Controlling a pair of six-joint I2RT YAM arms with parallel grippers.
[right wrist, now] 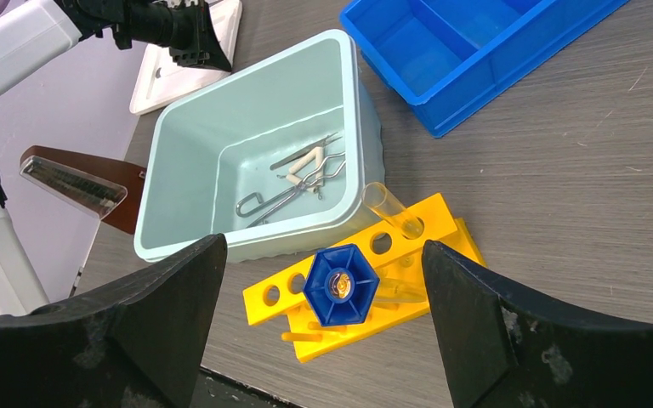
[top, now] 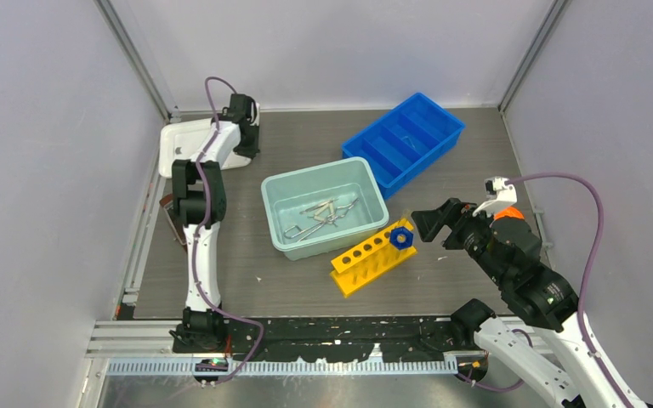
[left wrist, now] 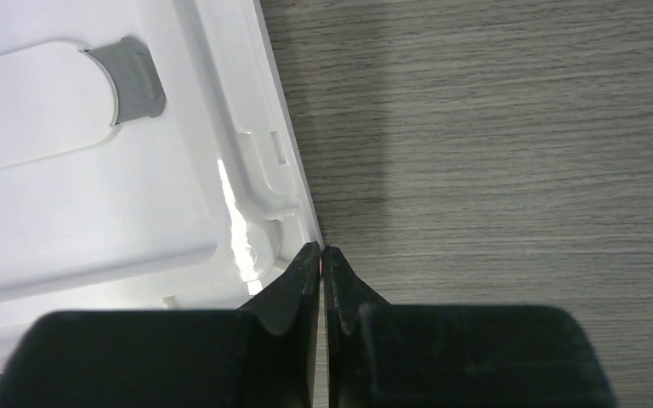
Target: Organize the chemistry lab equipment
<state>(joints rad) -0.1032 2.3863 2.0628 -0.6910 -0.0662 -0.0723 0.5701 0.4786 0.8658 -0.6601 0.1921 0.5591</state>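
Observation:
Thin silvery metal tools point(top: 321, 217) point(right wrist: 302, 178) lie in a heap in the pale teal tub point(top: 285, 197) point(right wrist: 178, 161). A clear tube with a blue hexagonal cap point(top: 401, 237) point(right wrist: 341, 286) stands in a yellow rack point(top: 366, 265) point(right wrist: 442, 223), and an uncapped clear tube point(right wrist: 388, 210) leans in the rack's end hole. My right gripper point(top: 425, 228) point(right wrist: 323, 280) hangs open just right of the blue cap, which shows between its fingers untouched. My left gripper point(top: 242, 140) point(left wrist: 320, 251) is far back left, pinched shut on the right rim of a white lid point(top: 189, 144) point(left wrist: 93, 195).
A blue divided tray point(top: 442, 127) point(right wrist: 476, 59) sits at the back right, beyond the tub. A brown wedge-shaped object point(top: 168, 202) point(right wrist: 76, 187) lies by the left arm. Walls enclose the table on three sides.

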